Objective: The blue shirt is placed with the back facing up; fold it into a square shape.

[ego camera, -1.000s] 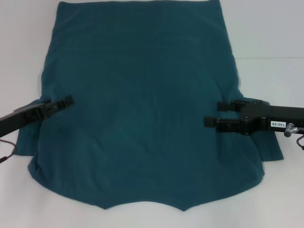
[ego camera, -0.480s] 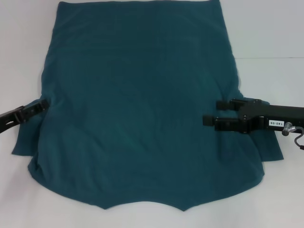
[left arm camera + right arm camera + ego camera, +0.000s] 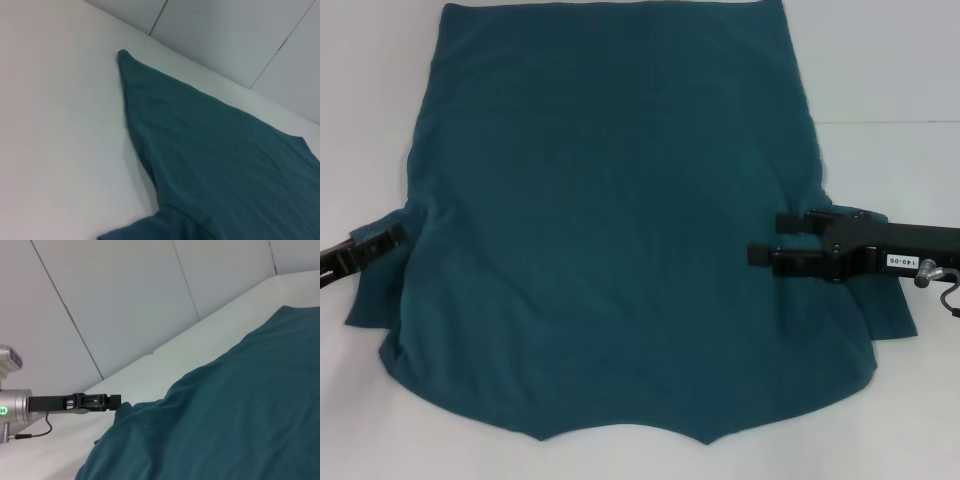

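Flat on the white table [image 3: 890, 60], the blue shirt [image 3: 610, 220] lay spread with its plain side up. The right gripper [image 3: 767, 238] sat over the shirt's right edge by the sleeve, fingers spread apart, nothing between them. The left gripper [image 3: 395, 236] reached the shirt's left edge at the sleeve; whether its fingers were parted could not be told

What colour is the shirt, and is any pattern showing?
The blue shirt is plain dark teal-blue, no pattern visible; clearest in the head view.
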`<state>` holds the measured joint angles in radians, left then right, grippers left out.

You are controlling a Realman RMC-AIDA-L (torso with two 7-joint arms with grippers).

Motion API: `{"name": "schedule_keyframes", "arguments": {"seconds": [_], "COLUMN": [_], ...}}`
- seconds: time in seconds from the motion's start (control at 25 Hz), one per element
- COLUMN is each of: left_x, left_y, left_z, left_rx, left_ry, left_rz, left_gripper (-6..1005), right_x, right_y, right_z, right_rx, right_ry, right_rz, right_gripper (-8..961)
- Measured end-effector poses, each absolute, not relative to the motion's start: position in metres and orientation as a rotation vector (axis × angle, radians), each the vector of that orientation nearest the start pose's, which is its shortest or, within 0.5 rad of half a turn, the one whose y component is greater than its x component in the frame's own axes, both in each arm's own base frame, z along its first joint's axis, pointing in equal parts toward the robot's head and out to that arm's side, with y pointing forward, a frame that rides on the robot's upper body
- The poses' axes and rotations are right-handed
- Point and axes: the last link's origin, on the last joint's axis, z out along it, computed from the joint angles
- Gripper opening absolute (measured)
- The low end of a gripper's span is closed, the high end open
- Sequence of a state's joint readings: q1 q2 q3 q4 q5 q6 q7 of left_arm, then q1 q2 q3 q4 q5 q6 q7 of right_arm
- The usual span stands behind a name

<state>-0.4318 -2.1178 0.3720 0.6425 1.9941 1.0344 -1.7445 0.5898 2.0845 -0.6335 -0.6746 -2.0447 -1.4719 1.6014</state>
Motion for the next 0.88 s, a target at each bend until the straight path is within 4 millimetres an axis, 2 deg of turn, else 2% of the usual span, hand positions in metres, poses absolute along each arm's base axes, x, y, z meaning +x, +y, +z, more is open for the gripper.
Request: {"name": "schedule_keyframes", "arguments": {"seconds": [0.44,0.68,0.88], "left_x": [-0.3753,-0.3751,-0.3826], "left_y": [0.3362,0.3390,0.3425], "left_z": [0.0349,0.0330,0.0336], "left_rx": [-1.768,-1.774,-1.699], "left_ry": [-1.373,-1.368,-1.398], "left_rz": [-0.652,-0.625,-0.595], "left_gripper": [920,858,774], "right_x": [0.2538,0.2544,0.2549], "right_y": [0.3564,0.3558,0.3554], "right_z": [0.0051,0.0048,0.0048], "right_rx": [-2.616,-2.615,-2.614], "right_ry": [0.876,0.880,0.882], "right_rz": [0.697,0.698,0.698], "right_gripper": [889,888,888]}}
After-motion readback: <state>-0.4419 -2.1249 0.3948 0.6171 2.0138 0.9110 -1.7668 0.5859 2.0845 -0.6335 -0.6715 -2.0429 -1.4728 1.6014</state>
